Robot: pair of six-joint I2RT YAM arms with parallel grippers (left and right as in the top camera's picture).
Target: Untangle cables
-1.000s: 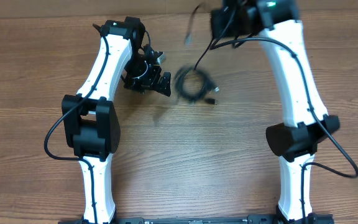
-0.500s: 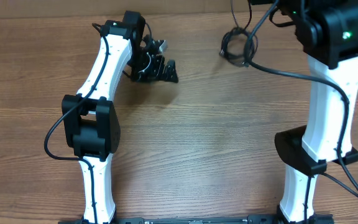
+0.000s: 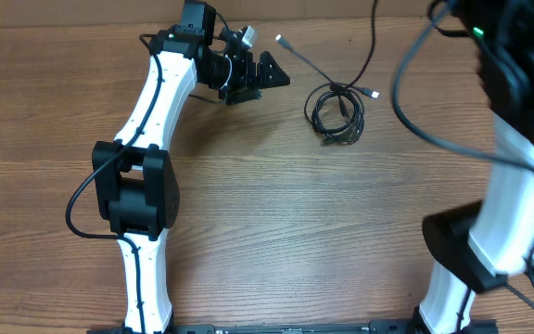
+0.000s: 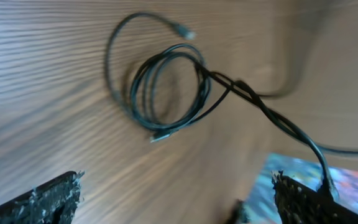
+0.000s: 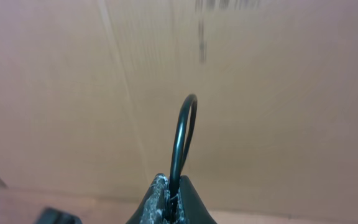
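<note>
Black thin cables (image 3: 339,109), loosely coiled, tails trailing.

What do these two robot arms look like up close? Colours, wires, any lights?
The left arm and right arm have smooth white shells with chunky black joints. A thick black cable loops outside each. The left gripper is black; its fingers have rough, gritty pads. A small green light glows on the right arm.

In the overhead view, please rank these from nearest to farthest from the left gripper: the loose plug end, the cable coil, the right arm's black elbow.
1. Loose plug end, just beyond the left gripper.
2. Cable coil, to its right.
3. Right arm's black elbow, far lower right.
</note>
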